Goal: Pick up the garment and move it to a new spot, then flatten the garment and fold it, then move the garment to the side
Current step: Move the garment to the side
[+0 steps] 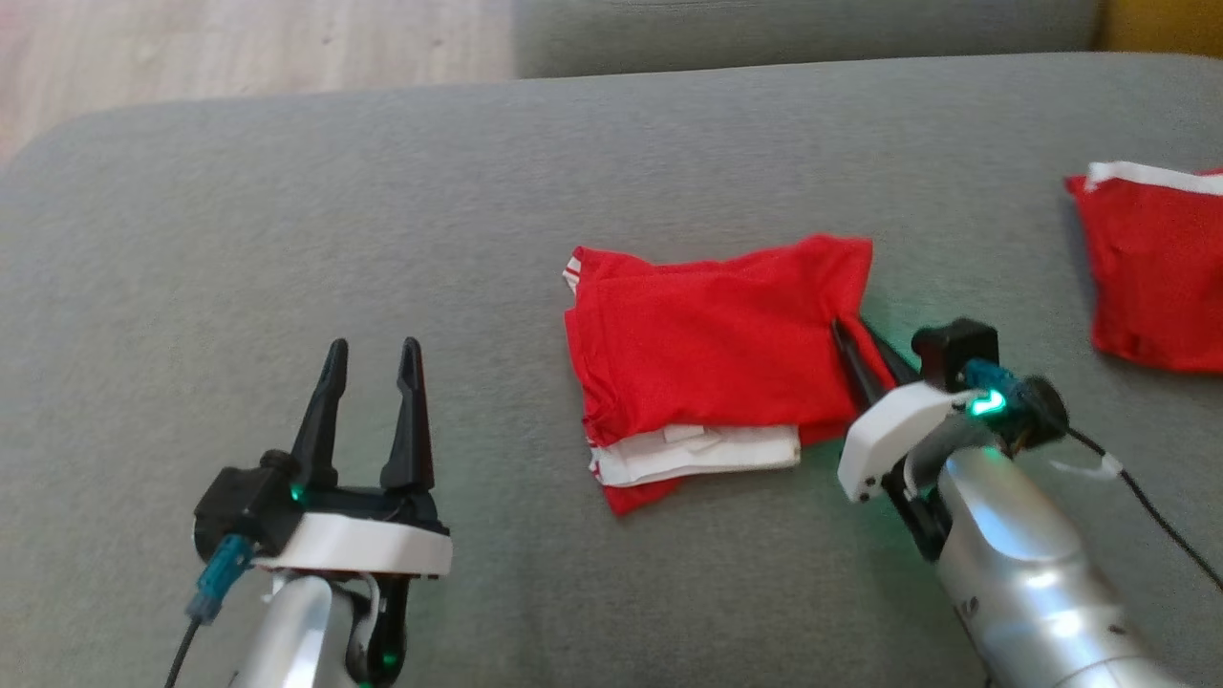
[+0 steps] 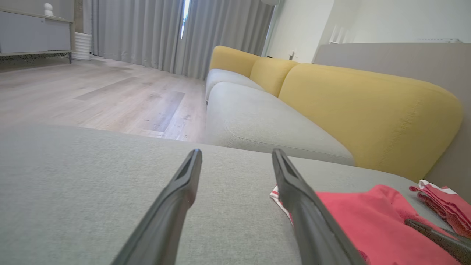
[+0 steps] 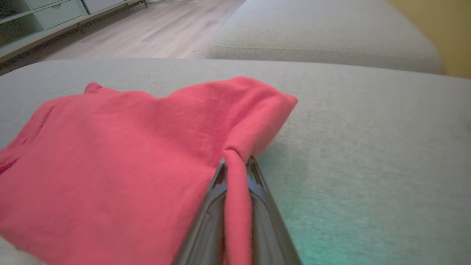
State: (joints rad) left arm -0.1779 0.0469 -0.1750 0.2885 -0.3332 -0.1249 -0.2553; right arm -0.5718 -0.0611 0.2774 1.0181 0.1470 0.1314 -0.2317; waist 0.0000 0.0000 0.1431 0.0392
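A folded red garment (image 1: 712, 358) with white trim lies in the middle of the grey cushion (image 1: 478, 210). My right gripper (image 1: 848, 330) is at its right edge, shut on a pinch of the red cloth; in the right wrist view the fabric (image 3: 110, 147) is squeezed between the two fingers (image 3: 235, 163). My left gripper (image 1: 373, 352) stands open over bare cushion, well left of the garment. In the left wrist view its fingers (image 2: 237, 152) spread apart, with the garment (image 2: 368, 221) to their right.
A second red garment (image 1: 1156, 268) with white trim lies at the cushion's far right. A yellow-backed sofa (image 2: 331, 99) stands beyond the cushion, wooden floor (image 2: 92, 92) to its left. The right arm's cable (image 1: 1156, 506) trails across the cushion.
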